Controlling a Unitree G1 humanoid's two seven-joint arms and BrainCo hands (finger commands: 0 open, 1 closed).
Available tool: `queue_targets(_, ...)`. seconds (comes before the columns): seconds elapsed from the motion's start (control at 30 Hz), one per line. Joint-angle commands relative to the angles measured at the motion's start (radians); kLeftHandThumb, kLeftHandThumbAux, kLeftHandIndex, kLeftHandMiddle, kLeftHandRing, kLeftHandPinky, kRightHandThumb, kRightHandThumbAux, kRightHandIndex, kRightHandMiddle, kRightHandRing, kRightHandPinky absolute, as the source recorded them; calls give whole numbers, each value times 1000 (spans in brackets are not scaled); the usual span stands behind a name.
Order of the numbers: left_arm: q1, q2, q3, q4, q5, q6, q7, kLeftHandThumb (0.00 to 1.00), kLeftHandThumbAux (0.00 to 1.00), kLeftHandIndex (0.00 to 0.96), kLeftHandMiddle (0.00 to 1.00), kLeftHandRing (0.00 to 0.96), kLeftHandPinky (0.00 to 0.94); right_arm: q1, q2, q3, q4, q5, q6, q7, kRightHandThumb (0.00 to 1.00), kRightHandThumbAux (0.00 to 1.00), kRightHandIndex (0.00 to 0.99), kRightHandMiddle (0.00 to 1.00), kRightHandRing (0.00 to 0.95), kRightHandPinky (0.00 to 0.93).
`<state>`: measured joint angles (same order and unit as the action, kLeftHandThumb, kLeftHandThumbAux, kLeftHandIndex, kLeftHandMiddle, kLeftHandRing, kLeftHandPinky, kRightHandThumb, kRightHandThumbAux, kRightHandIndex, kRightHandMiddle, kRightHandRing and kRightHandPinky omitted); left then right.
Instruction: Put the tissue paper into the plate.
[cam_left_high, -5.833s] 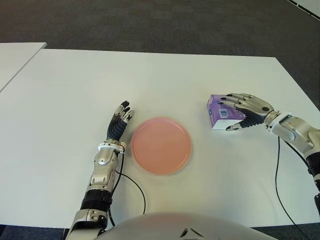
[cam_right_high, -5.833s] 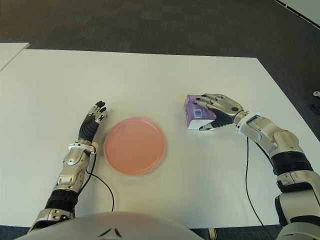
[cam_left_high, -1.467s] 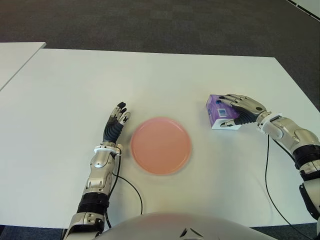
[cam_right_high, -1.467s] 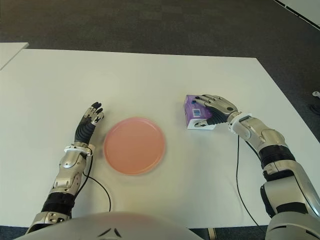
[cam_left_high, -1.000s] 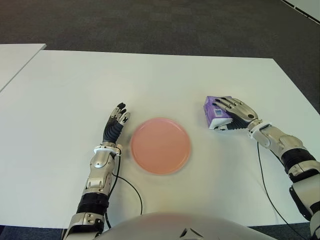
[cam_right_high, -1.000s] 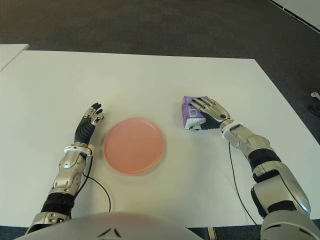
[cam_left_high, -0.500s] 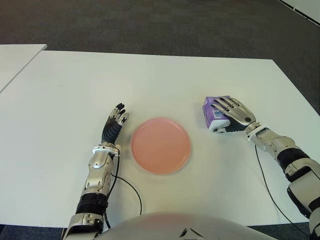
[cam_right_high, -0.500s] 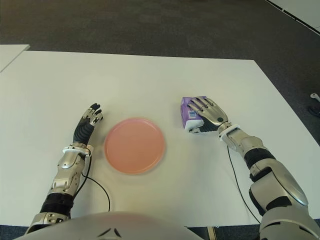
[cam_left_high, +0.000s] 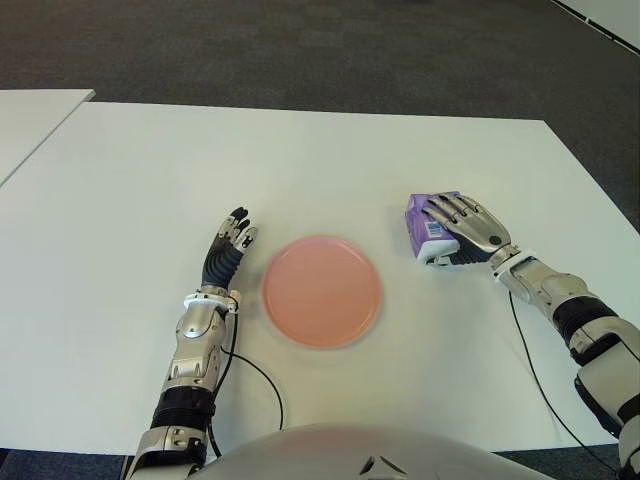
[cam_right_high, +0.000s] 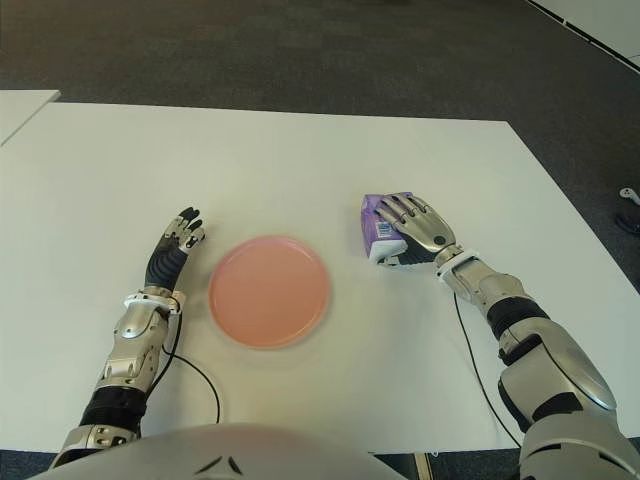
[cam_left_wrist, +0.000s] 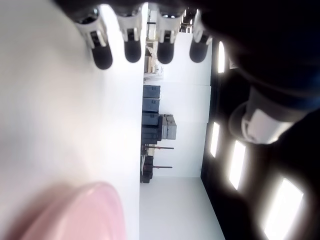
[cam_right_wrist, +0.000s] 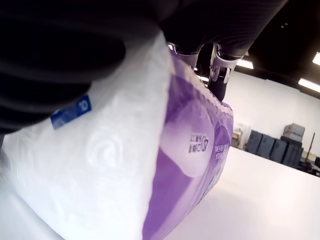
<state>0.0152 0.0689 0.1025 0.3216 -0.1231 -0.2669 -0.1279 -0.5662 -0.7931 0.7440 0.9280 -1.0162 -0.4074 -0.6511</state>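
The tissue pack (cam_left_high: 424, 226) sits on the white table (cam_left_high: 330, 150), to the right of the pink plate (cam_left_high: 321, 290) with a strip of bare tabletop between them. The right hand (cam_left_high: 462, 228) lies over it, fingers open across its top, not yet closed in a grasp. The pack is soft plastic, purple with a white end panel and a small blue label. Bare table runs from the pack to the far and right edges. The left hand (cam_left_high: 228, 249) shows just left of the plate, fingers straight and together, holding nothing.
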Motion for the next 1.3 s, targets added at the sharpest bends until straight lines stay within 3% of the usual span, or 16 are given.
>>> queue_targets(0.03,10,3,3,25,-4,23,-10,0,537,0,0,0,0,134,50,84,14,-46,-23,143,344,471,0,0,0,0)
queue_targets(0.33,7,3,5,29,-9,29,-11,0,529,0,0,0,0,140,41,77,-13,-16,-18,176,355,479,0,0,0,0)
queue_targets(0.43,5,2,6,32,-10,27,-10,0,527,0,0,0,0,144,69,64,7,15,-19,188,389,499,17,53,60,107)
queue_targets(0.5,5,2,6,33,-9,26,-9,0,526,0,0,0,0,136,98,57,41,41,-25,205,430,506,76,120,130,182)
queue_targets(0.6,6,0,4,31,-7,25,-8,0,524,0,0,0,0,121,132,48,84,76,-37,229,536,507,272,273,259,296)
queue_targets(0.63,6,0,4,29,-6,26,-7,0,523,0,0,0,0,123,133,46,84,82,-41,219,546,507,290,288,272,307)
queue_targets(0.73,8,0,3,26,-5,29,-5,0,520,0,0,0,0,121,152,50,105,85,-33,180,702,630,370,434,454,493)
queue_targets(0.87,10,-1,1,20,-3,35,-2,0,518,0,0,0,0,124,178,39,128,101,-10,122,814,666,399,492,597,634)
queue_targets(1.1,14,0,1,18,0,35,-2,0,513,0,0,0,0,147,234,10,194,127,-10,-53,849,673,411,515,708,721)
queue_targets(1.3,13,0,2,19,-1,37,-1,0,508,0,0,0,0,138,250,21,229,121,-18,-127,855,674,412,523,756,747)
